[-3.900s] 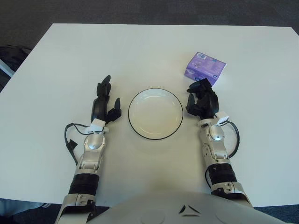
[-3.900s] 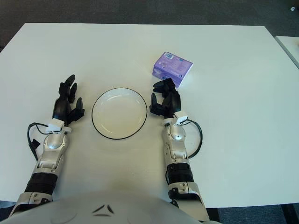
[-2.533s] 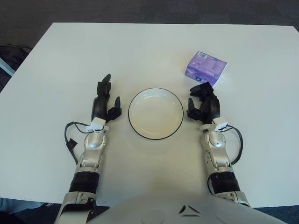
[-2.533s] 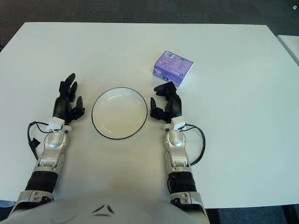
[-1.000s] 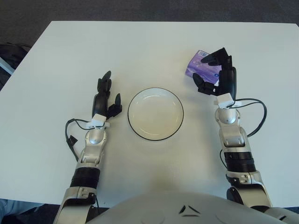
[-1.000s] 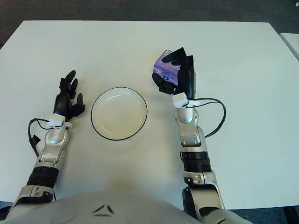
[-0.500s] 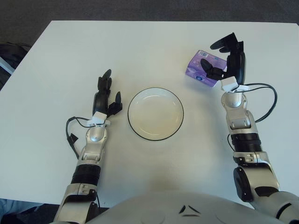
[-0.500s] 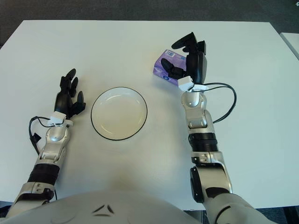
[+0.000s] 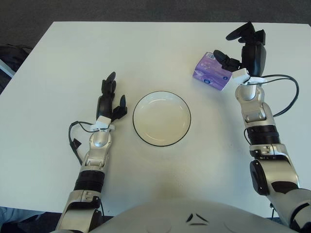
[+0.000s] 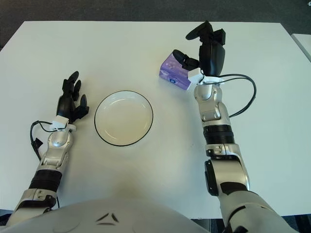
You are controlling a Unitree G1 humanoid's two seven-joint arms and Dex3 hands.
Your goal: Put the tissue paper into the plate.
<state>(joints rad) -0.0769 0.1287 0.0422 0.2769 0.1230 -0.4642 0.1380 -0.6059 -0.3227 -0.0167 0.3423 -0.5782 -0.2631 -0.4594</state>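
Purple plastic-wrapped tissue paper pack (image 9: 211,71) lies on white bench (image 9: 146,53), up and right of round white black-rimmed plate (image 9: 162,118), well apart. Right hand (image 9: 245,46) just right of pack, fingers spread wide, holding nothing. Left hand (image 9: 107,102) left of plate, fingers relaxed, empty.

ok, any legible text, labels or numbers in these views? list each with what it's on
No text can be read.
Purple tissue pack, beside the open right robot hand: white and blue print on top, too small to read.
Plate: no text.
White tags at the wrists of the right and left robot hand: no lettering can be made out.
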